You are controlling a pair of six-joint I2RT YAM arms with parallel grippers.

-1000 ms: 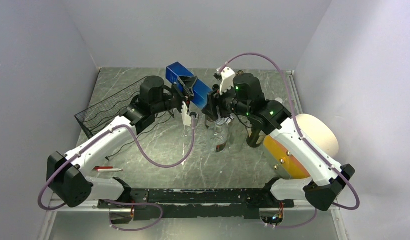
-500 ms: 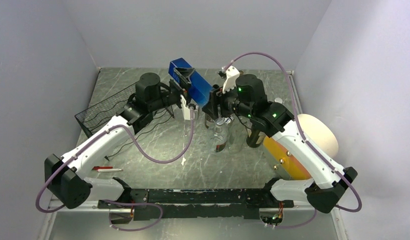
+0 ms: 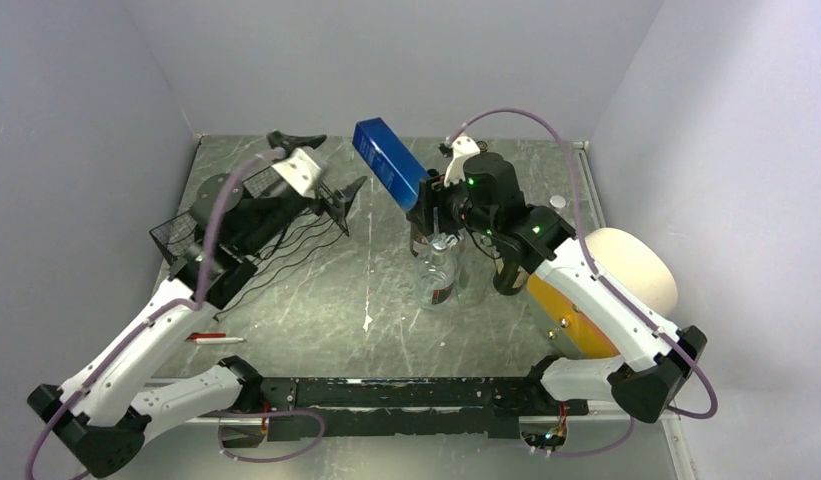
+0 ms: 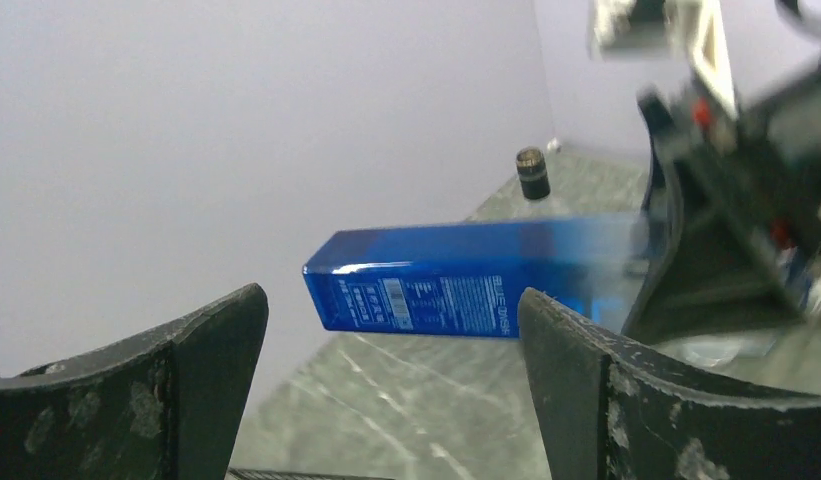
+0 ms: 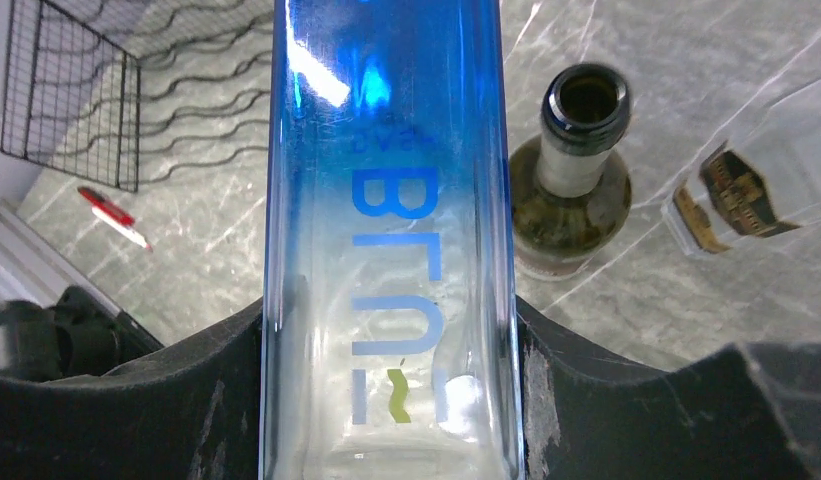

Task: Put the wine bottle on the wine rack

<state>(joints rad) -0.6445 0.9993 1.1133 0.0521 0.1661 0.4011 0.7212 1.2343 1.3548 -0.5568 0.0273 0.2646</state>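
Right jaws pinch the blue wine bottle (image 3: 388,162) aloft, left jaws spread empty; next I should carry it across to the wine rack (image 3: 181,235).

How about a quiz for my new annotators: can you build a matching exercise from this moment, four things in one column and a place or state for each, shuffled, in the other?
Things:
1. blue bottle
2. left gripper
3. dark green bottle
4. wine rack

Places or states:
A. black wire, at the left side of the table
B. clamped in the right gripper, off the table
C. uncapped, standing on the table
D. open, holding nothing

Pairs: 1-B, 2-D, 3-C, 4-A
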